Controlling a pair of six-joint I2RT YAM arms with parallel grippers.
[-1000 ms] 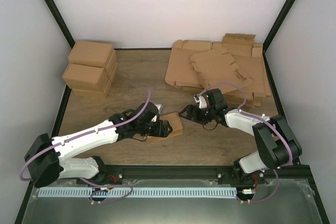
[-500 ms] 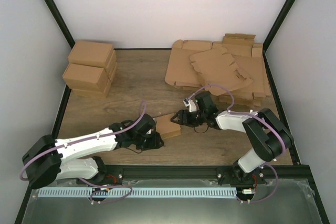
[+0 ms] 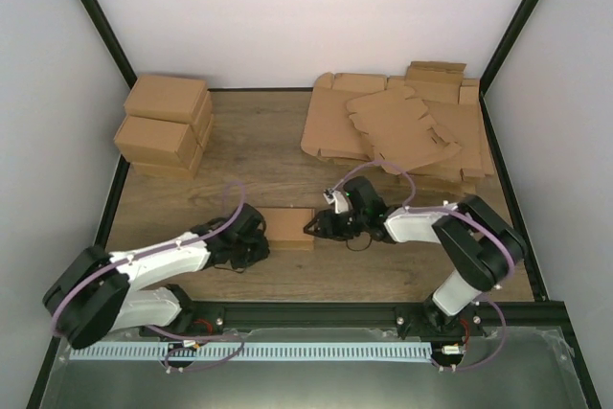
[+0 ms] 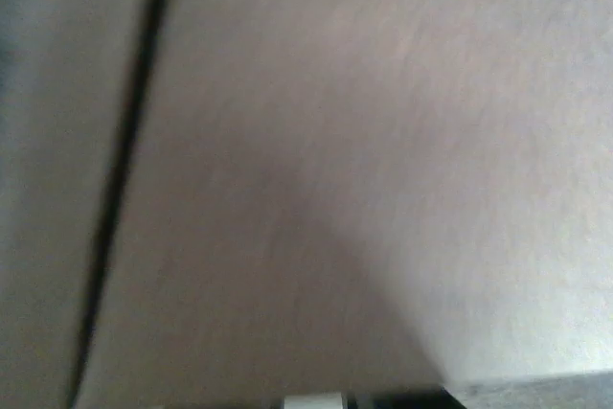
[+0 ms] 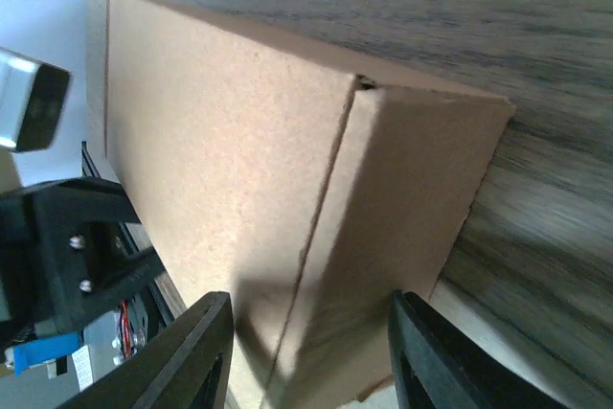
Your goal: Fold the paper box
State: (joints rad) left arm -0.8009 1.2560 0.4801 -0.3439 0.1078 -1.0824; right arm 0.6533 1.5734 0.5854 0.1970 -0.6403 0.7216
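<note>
Top external: we see the paper box (image 3: 289, 227) closed, a plain brown shallow cuboid, toward the table (image 3: 249, 141) 6 o'clock edge; right gripper (image 5: 311, 308) fingers apart around its 3 o'clock end; left gripper (image 3: 255, 237) at its 9 o'clock, state we cannot tell.

paper box (image 3: 289, 227): 1 | stacked cartons (image 3: 165, 126): at least 2 | flat blanks (image 3: 397, 126): overlapping pile, count unclear

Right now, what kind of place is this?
Probably a robot test booth for practising box folding: two arms are bolted to a walled-in table, flat cardboard blanks are piled at one side, and folded boxes are stacked at the other.
</note>
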